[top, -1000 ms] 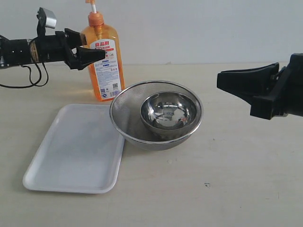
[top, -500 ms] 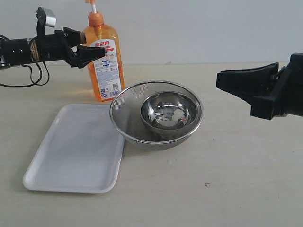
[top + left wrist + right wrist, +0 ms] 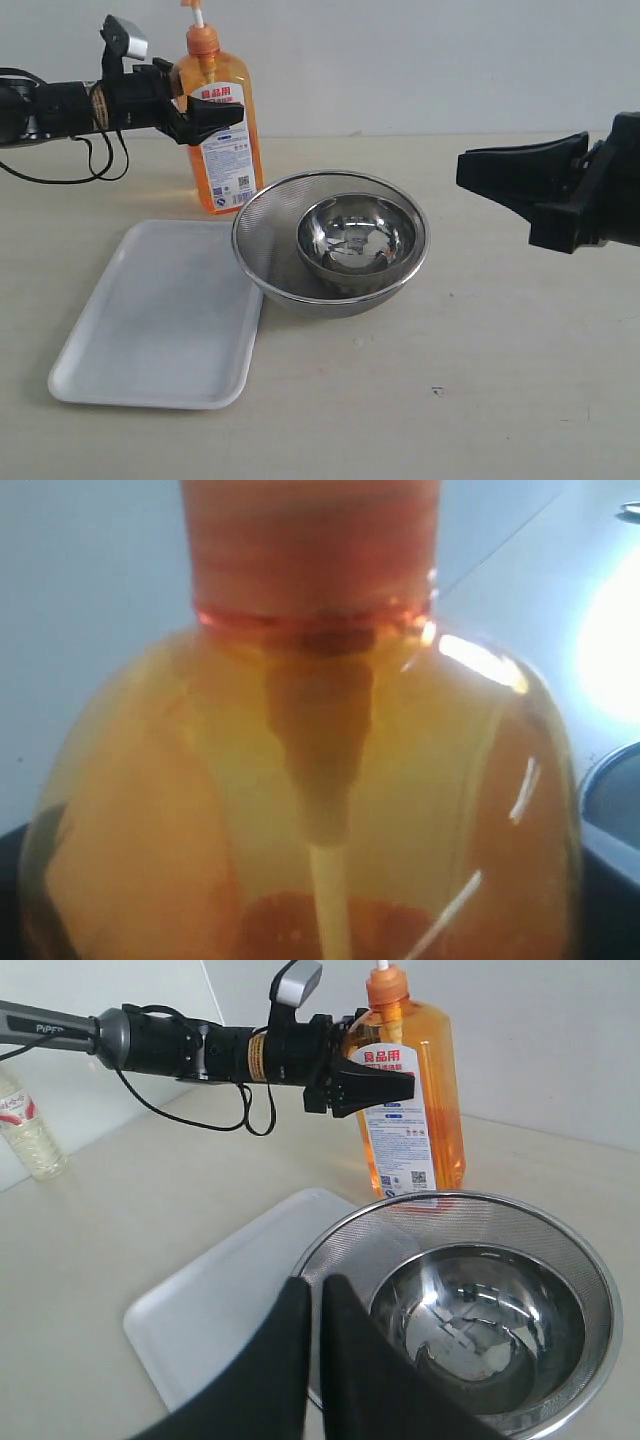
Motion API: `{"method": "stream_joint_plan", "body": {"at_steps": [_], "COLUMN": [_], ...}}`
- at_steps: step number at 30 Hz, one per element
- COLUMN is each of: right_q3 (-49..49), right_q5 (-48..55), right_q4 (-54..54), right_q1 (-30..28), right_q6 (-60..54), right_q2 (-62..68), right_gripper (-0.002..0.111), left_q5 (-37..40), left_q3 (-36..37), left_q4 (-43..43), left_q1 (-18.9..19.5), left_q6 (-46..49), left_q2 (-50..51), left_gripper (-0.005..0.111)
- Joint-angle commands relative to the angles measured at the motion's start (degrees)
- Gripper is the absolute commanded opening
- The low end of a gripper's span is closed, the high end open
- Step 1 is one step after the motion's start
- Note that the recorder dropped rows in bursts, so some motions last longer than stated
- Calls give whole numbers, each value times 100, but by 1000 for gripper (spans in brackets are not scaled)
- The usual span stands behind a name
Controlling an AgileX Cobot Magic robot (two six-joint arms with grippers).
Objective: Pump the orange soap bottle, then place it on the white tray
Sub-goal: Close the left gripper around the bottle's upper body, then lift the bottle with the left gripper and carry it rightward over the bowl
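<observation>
Left tool (image 3: 228,108) wide, straddling upper body of orange soap bottle (image 3: 222,165), likely to steady it. Right tool (image 3: 465,170) pinched closed, hovering right, probably for pumping.

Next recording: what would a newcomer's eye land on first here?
The tall translucent orange plastic soap bottle stands at the back left, the left gripper straddling its shoulder, jaws wide. Beside it in the middle sits a round steel mesh strainer holding a shiny steel bowl, and the flat white plastic tray lies at front left.
</observation>
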Motion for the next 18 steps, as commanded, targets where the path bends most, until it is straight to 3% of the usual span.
{"method": "stream_joint_plan", "body": {"at_steps": [1,5,7,12,18], "right_q3": [23,23,23,23,23], "right_q5": [-45,-45,-57,-67,293], "right_q4": [-3,-13,-15,-25,174], "right_q1": [5,5,5,5,5], "right_q6": [-22,-22,-22,-49,-155], "right_q2": [-17,-17,-17,-17,-17], "right_gripper": [0,0,0,0,0], "left_q5": [229,271,296,350,180], "left_q3": [8,8,8,8,-29], "left_q4": [-146,-160,-160,-330,-813], "left_q1": [-84,-84,-84,-84,-62], "left_q6": [58,42,42,42,55], "left_q2": [-23,-23,-23,-23,-63], "left_gripper": [84,74,59,9,5]}}
